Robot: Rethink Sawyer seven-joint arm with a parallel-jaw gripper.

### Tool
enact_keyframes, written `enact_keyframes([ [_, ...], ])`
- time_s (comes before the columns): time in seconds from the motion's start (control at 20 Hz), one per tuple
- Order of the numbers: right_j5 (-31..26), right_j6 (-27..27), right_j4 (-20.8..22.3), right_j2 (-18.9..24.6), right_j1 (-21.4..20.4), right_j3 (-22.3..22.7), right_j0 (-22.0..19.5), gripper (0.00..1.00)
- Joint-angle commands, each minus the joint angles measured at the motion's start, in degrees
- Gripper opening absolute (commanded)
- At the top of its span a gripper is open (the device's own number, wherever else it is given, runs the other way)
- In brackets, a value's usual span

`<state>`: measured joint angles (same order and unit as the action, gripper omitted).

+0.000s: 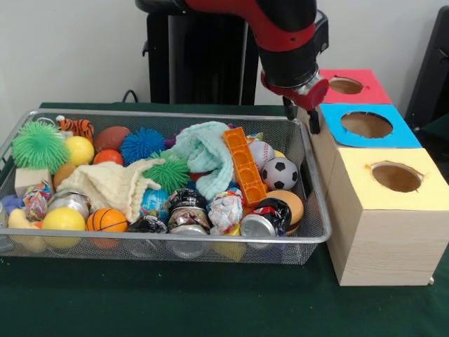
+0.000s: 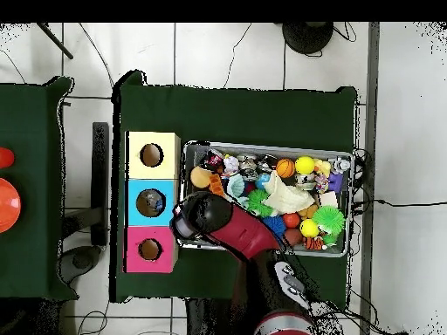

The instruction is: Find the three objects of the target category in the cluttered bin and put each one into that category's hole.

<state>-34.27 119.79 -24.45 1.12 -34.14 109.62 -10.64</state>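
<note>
Clutter fills the wire bin (image 1: 309,235): balls, cans, cloths. The gripper (image 1: 302,116) hangs over the gap between the bin and the blue box (image 1: 407,137); it is open. Which category is wanted isn't shown. The soccer ball (image 1: 280,173), near the bin's box end, looks light, smooth and liable to roll; grip across its middle.

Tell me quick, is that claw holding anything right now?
Claw: empty; it hangs between the wire bin and the blue box, with nothing visibly in it.
</note>
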Motion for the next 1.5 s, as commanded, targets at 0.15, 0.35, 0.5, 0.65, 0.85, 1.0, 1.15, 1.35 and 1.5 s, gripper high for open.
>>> enact_keyframes([
  [0.15,-9.5,10.7,2.0,-3.4,-2.8,0.5,0.1,1.0],
  [0.35,-10.5,8.3,7.1,-8.4,-3.8,-2.8,1.0,1.0],
  [0.5,-8.3,6.1,8.5,-8.6,-2.3,-4.2,-0.6,1.0],
  [0.65,-7.1,5.3,9.0,-8.4,-2.4,-4.1,-1.6,1.0],
  [0.85,-3.8,2.8,11.7,-9.3,-2.4,-5.3,-3.2,1.0],
  [1.0,-1.5,-0.9,15.2,-9.5,-0.2,-9.4,-5.9,1.0],
  [1.15,0.5,-0.8,17.9,-9.8,1.5,-12.7,-6.6,1.0],
  [1.35,0.7,-1.1,21.7,-10.3,3.1,-16.7,-8.0,1.0],
  [1.5,-0.8,-2.4,24.1,-10.1,4.0,-19.4,-9.7,1.0],
])
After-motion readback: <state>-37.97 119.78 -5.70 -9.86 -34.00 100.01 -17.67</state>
